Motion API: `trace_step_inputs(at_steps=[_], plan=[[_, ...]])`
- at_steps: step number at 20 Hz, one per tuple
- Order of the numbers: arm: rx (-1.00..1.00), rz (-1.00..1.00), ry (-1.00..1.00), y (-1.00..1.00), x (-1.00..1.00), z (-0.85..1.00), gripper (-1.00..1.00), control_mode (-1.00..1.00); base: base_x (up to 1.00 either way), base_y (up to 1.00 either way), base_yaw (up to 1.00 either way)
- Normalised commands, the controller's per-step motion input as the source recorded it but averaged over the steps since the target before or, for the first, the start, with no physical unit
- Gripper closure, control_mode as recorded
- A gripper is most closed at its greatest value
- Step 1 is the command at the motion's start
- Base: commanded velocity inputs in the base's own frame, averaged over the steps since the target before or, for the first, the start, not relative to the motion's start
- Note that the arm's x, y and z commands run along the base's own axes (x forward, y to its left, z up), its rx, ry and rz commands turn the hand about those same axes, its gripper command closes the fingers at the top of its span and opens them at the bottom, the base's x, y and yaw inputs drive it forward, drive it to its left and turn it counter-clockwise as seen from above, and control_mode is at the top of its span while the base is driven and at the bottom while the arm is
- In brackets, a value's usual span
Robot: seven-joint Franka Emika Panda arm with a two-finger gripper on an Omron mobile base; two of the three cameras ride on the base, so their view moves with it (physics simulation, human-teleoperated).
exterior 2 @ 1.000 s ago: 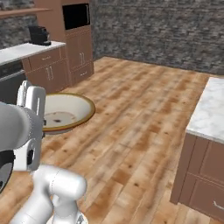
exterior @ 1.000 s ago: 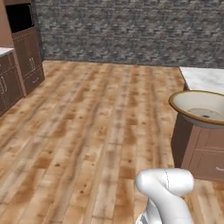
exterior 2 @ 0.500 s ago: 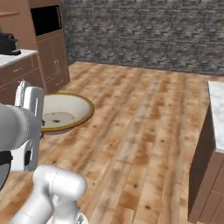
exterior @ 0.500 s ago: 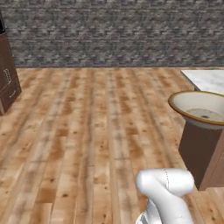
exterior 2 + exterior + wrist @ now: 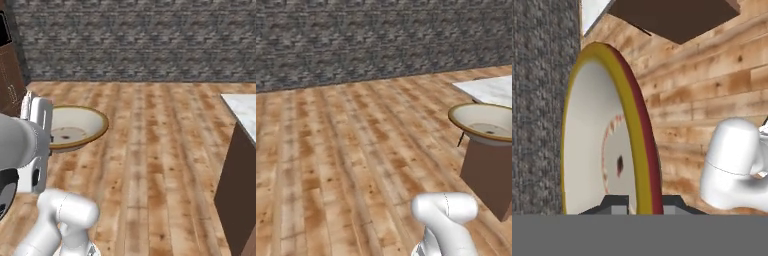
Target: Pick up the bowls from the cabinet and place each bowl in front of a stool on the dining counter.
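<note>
One bowl [image 5: 483, 123], the shallow beige one with a darker rim, is showing at the right of the left base view, riding level in the air just before a brown wooden counter [image 5: 491, 90] end with a pale marble top. Plank flooring is stretching away to a rough grey stone wall [image 5: 371, 37].

From the right base view, the same bowl [image 5: 75, 127] is hanging beside the white arm, well apart from the counter [image 5: 242, 112] at the right edge.

Along the hand view, the tool [image 5: 641, 204] is clenching the bowl [image 5: 607, 135] by its rim, one finger to each side of the thin glazed wall. That narrow pinch on a smooth edge looks precarious: a jolt while the base is driving could let the bowl twist or slip out, and a swing near the counter end could knock it.
</note>
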Motion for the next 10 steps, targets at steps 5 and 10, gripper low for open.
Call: trace_step_inputs(at_steps=[5, 10], plan=[[0.00, 0.00, 0.00, 0.00, 0.00, 0.00, 1.00, 1.00, 0.52, 0.56, -0.83], [0.00, 0.00, 0.00, 0.00, 0.00, 0.00, 1.00, 1.00, 0.46, 0.52, -0.85]])
